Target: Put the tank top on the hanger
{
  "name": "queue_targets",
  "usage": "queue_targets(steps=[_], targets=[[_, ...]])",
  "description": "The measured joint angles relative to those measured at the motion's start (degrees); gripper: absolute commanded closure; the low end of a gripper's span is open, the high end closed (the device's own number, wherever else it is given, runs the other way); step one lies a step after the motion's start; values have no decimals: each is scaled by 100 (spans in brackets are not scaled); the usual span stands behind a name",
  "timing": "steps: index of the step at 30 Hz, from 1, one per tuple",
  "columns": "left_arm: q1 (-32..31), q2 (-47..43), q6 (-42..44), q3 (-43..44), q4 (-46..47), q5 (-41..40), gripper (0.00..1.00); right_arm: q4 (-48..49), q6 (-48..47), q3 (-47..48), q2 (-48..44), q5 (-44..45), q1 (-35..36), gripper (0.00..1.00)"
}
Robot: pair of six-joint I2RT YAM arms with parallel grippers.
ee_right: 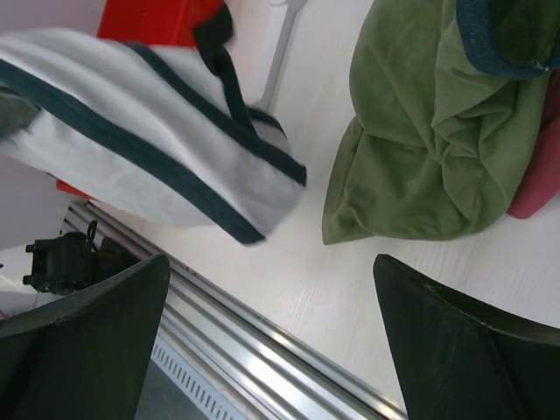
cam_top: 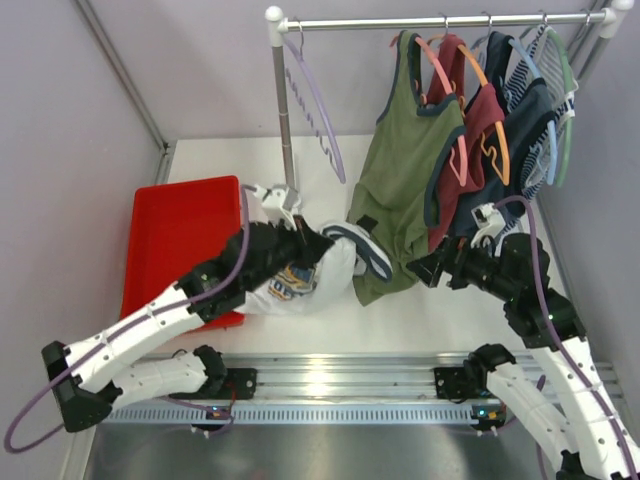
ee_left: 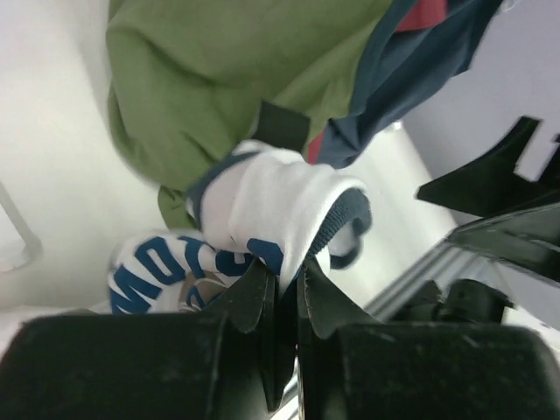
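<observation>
Tank top, count one: white sleeveless tank top (cam_top: 300,275) with navy trim and a blue printed graphic, bunched over the table (cam_top: 420,315) between the red tray and the olive top. It was not on any hanger.
Hanger, count one: thin lavender plastic hanger (cam_top: 318,110), hooked on the metal rail (cam_top: 440,20) near its left end, just beside the post and well above the white top.
Left gripper (ee_left: 289,276), count one: jaws clenched on a navy-trimmed fold of the white tank top, as the left wrist view showed.
Right gripper (ee_right: 271,262), count one: jaws released and spread wide, nothing between them. It was near the hem of the olive top, apart from the white top.
Red plastic tray (cam_top: 185,235), count one: on the table at the left, partly under the left arm.
Olive-green tank top (cam_top: 405,170), count one: hung on the rail, its hem reaching the table.
Maroon top (cam_top: 482,115), count one: hung to the right of the olive one.
</observation>
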Motion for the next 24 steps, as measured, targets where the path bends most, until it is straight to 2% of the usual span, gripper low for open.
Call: queue_targets(steps=[5, 10, 15, 17, 18, 21, 24], targets=[[-1565, -140, -319, -1425, 787, -1871, 100, 70, 166, -485, -243, 2, 0, 0], [-2636, 273, -1080, -2234, 1119, -3025, 100, 109, 350, -1202, -282, 22, 0, 0], [-3486, 1025, -1998, -2763, 975, -3401, 100, 155, 553, -1917, -326, 20, 63, 0], [-3860, 1172, -2347, -2809, 721, -3493, 94, 225, 673, -2135, -332, 66, 192, 0], [-4041, 1202, -2551, -2811, 586, -3545, 86, 258, 752, -2243, -354, 122, 326, 0], [-4387, 1207, -2968, -2855, 343, -3591, 80, 417, 1067, -2485, -361, 393, 960, 0], [-4601, 1161, -3163, -3014, 197, -3547, 73, 658, 1480, -2616, -271, 844, 1908, 2]])
